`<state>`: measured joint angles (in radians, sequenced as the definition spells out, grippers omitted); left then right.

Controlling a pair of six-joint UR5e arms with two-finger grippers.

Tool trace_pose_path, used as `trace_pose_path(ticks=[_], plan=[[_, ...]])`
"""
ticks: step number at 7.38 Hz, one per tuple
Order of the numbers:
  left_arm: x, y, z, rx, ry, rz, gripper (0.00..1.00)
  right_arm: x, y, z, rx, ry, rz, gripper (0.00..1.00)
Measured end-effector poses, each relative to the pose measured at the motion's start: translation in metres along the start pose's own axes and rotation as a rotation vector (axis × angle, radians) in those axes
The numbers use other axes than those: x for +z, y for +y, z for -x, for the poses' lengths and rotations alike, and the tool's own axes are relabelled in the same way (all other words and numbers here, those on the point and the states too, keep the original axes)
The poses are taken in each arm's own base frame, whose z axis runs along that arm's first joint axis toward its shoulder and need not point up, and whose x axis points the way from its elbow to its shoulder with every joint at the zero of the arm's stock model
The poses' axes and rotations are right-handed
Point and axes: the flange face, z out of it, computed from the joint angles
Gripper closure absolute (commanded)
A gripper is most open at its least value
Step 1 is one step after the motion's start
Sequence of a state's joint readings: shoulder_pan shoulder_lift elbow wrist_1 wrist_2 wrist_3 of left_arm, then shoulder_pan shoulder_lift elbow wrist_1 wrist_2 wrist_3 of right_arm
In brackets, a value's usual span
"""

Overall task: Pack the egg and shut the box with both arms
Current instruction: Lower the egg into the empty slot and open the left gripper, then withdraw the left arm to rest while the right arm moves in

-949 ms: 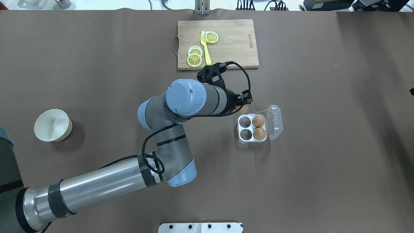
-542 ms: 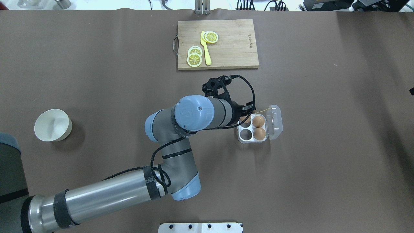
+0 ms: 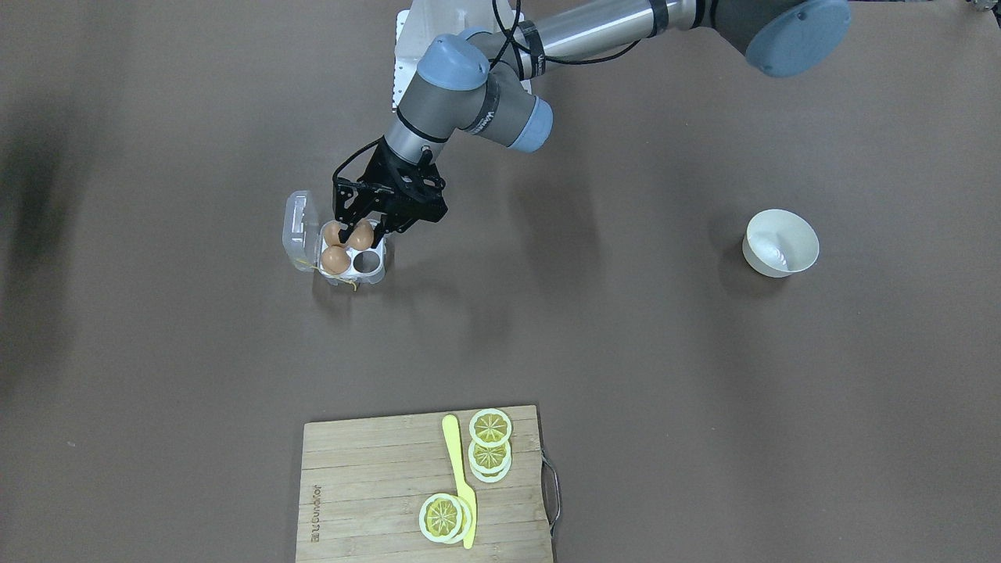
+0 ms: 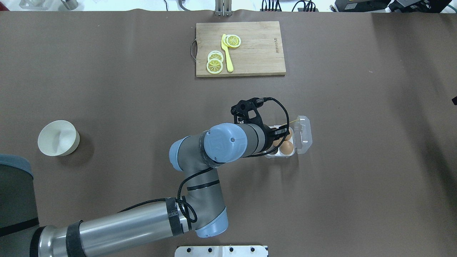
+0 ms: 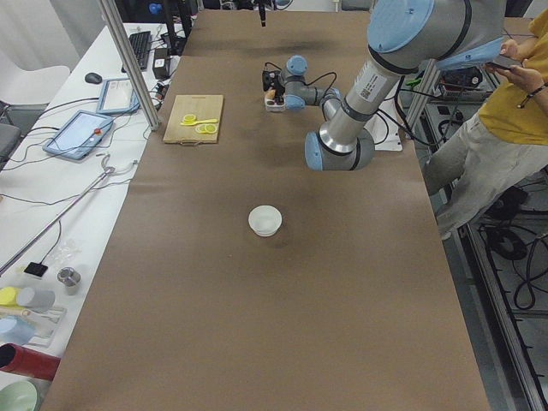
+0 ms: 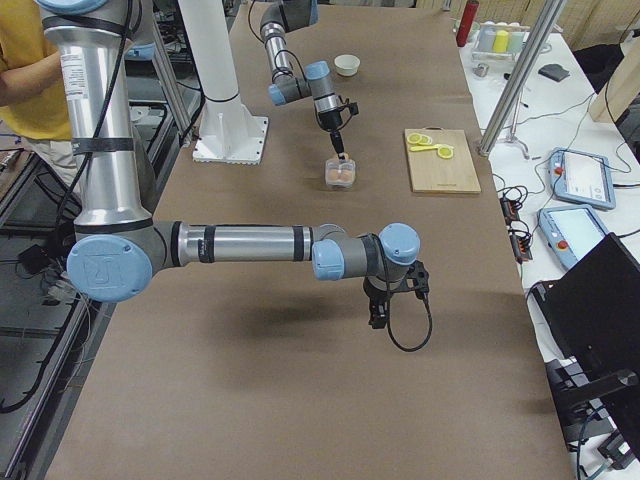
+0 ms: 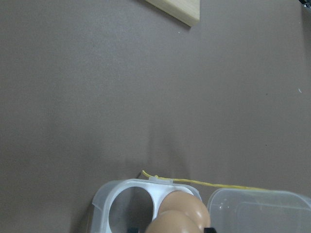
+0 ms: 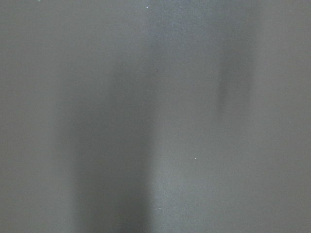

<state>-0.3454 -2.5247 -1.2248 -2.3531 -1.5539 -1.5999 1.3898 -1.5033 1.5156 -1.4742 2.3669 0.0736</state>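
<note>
My left gripper (image 3: 361, 233) is shut on an orange-brown egg (image 3: 363, 235) and holds it over the box (image 3: 377, 274), at the cell on the robot's side next to the empty cup. Whether the egg rests in the cup I cannot tell. Two more eggs (image 4: 286, 147) fill the box's right-hand cells in the overhead view. The clear lid (image 4: 303, 135) lies open to the right, with yellow string (image 7: 209, 183) at the far edge. In the left wrist view the held egg (image 7: 167, 224) fills the bottom edge. My right gripper (image 6: 378, 318) hangs over bare table; I cannot tell its state.
A wooden cutting board (image 4: 257, 50) with lemon slices (image 4: 215, 61) and a yellow knife (image 4: 227, 53) lies beyond the box. A pale round bowl (image 4: 58, 137) stands far left. A person (image 5: 514, 103) stands beside the table's robot side.
My left gripper has carried the egg from beside the box's far left corner toward the robot, to a spot over the box's left cells. The box and its two eggs have not moved.
</note>
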Motion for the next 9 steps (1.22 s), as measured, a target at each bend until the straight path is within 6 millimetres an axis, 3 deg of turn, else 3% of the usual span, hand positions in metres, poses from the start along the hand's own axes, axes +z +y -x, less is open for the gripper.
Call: trace_pose_path(ticks=[3, 9], plan=[[-0.0008, 0.0008, -0.0023, 0.001, 0.004, -0.003, 0.36, -0.0003, -0.0002, 0.0003, -0.004, 0.000, -0.004, 0.00], [-0.0057, -0.0036, -0.0056, 0.023, 0.013, -0.005, 0.16, -0.0004, -0.0003, 0.0004, -0.002, 0.000, -0.004, 0.00]])
